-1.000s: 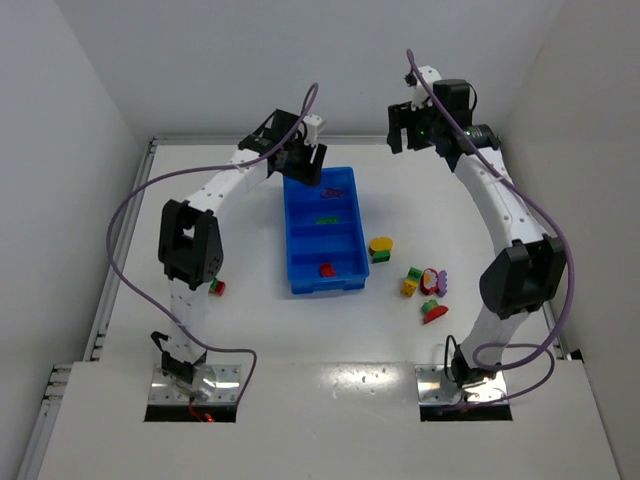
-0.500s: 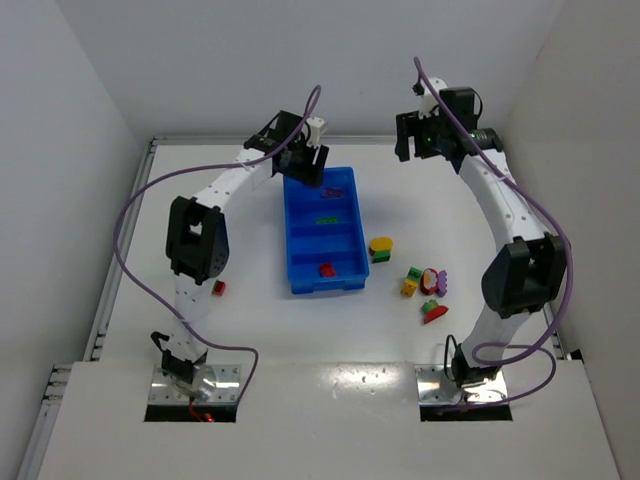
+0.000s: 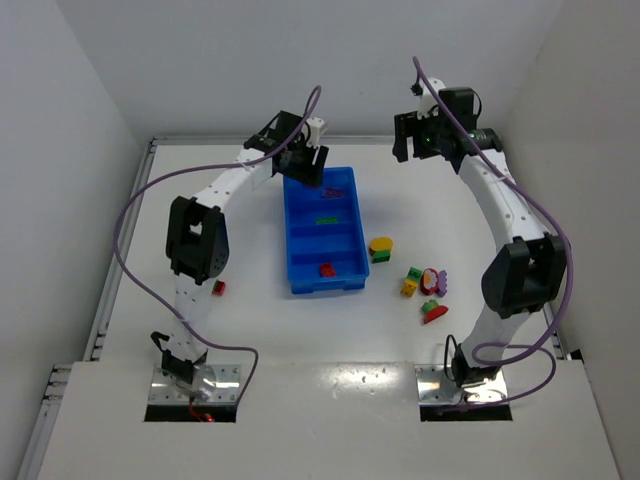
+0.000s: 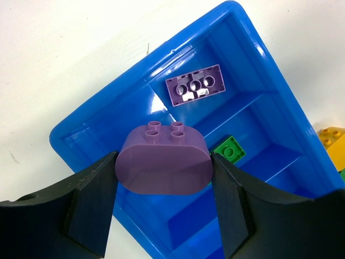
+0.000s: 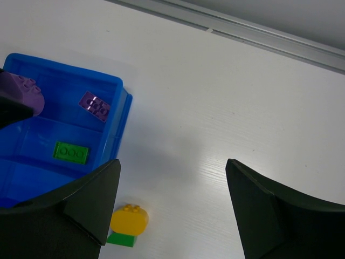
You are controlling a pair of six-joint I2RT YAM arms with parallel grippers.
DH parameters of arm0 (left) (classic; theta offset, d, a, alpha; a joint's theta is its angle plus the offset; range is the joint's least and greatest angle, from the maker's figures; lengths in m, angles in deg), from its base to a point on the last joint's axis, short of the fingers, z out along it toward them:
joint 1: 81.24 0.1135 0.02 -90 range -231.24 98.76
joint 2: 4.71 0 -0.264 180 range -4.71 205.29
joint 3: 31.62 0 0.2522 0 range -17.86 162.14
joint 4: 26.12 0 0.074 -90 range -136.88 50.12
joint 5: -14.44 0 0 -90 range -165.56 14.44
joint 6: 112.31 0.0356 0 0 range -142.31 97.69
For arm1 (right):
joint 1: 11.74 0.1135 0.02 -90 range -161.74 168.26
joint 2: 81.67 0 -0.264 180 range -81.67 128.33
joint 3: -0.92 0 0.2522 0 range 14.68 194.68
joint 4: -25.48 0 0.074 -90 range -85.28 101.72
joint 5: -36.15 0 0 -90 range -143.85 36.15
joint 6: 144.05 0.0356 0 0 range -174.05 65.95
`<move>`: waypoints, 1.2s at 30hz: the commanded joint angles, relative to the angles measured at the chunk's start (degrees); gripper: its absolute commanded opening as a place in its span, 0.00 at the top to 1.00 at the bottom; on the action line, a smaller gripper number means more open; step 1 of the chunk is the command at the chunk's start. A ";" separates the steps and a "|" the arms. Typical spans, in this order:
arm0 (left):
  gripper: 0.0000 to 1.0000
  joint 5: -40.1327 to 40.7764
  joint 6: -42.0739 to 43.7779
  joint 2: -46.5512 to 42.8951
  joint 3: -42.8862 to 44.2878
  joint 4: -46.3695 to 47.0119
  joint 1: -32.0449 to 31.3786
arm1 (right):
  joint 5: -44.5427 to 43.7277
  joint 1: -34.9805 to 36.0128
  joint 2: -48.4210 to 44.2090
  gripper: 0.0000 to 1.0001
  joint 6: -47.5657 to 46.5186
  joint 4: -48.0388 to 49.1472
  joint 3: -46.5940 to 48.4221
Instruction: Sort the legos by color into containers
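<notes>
My left gripper (image 3: 305, 165) (image 4: 163, 162) is shut on a rounded purple lego (image 4: 164, 167) and holds it above the far end of the blue tray (image 3: 291, 232) (image 4: 64, 135). The containers are this tray's compartments. The far one holds a flat purple brick (image 4: 195, 86) (image 3: 335, 190). A green brick (image 4: 228, 151) (image 3: 326, 219) lies in the one in front of it, and a red piece (image 3: 326, 269) in the nearest. My right gripper (image 3: 415, 140) (image 5: 172, 162) hangs open and high over the table's back right, with nothing between its fingers.
A yellow rounded piece on a green brick (image 3: 380, 246) (image 5: 129, 219) sits just right of the tray. Several mixed pieces (image 3: 425, 284) and a red one (image 3: 435, 314) lie further right. A lone red piece (image 3: 217, 288) lies by the left arm's base.
The right gripper has shifted slightly downward. The left arm's elbow has swung a little, while its gripper stays over the tray's far end with the purple lego.
</notes>
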 commanded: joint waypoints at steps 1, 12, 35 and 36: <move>0.78 0.40 0.20 -0.38 -0.17 0.55 -0.31 | 0.51 -0.25 -0.31 0.20 0.88 0.95 1.45; 0.78 0.93 0.20 -0.38 -0.17 0.55 -0.31 | 1.56 -0.25 -0.31 0.20 1.41 0.95 0.93; 0.61 -0.21 0.73 -0.90 -1.40 0.55 -0.84 | 2.09 -0.25 -0.83 0.20 1.41 1.48 -0.13; 0.57 -0.21 0.73 -0.91 -2.01 0.55 -0.84 | 2.09 -0.25 -0.83 0.20 1.41 1.48 -0.74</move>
